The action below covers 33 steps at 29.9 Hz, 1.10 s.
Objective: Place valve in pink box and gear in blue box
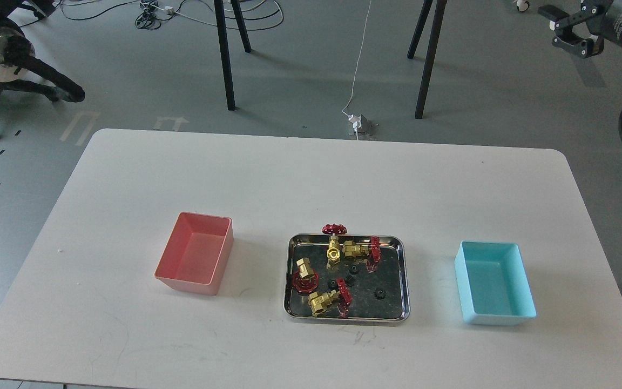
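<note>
Well, nothing is picked yet: all four valves lie in the steel tray (404, 281) at the middle of the worktop (311, 178), and both boxes are empty. The pink box (195, 253) stands at 9 o'clock from the tray, the blue box (494, 282) at 3 o'clock.

The left gripper (68, 92) hangs off the worktop at 10 o'clock, open. The right gripper (562, 32) at 1 o'clock looks spread.

I would take the valve (305, 274) nearest the pink box first, by its brass body, from above. The gear (380, 294) lies alone at the tray's 4 o'clock, easy for the right gripper.
</note>
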Each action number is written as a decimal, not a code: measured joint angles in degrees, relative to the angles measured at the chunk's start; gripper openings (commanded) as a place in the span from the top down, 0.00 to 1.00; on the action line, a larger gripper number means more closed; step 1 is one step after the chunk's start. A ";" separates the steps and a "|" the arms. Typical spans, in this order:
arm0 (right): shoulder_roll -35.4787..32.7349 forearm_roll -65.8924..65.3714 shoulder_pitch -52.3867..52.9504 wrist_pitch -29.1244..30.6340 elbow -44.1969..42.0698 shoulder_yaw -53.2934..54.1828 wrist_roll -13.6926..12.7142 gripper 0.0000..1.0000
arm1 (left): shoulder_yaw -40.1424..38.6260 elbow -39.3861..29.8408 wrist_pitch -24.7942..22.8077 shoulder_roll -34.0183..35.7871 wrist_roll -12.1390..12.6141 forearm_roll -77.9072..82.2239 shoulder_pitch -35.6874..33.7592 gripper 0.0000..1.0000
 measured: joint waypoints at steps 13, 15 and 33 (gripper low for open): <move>-0.27 0.00 0.34 0.13 0.13 1.88 0.26 0.01 | 0.65 -21.24 9.32 8.74 -7.96 36.65 8.54 0.01; -0.62 0.00 0.95 0.13 0.10 1.87 0.24 0.01 | 0.68 -25.99 16.31 10.04 -7.96 46.25 12.01 0.01; -5.87 0.00 2.68 0.12 0.06 1.81 -0.06 0.01 | 1.12 -26.62 46.68 -1.20 -3.15 95.74 38.92 0.00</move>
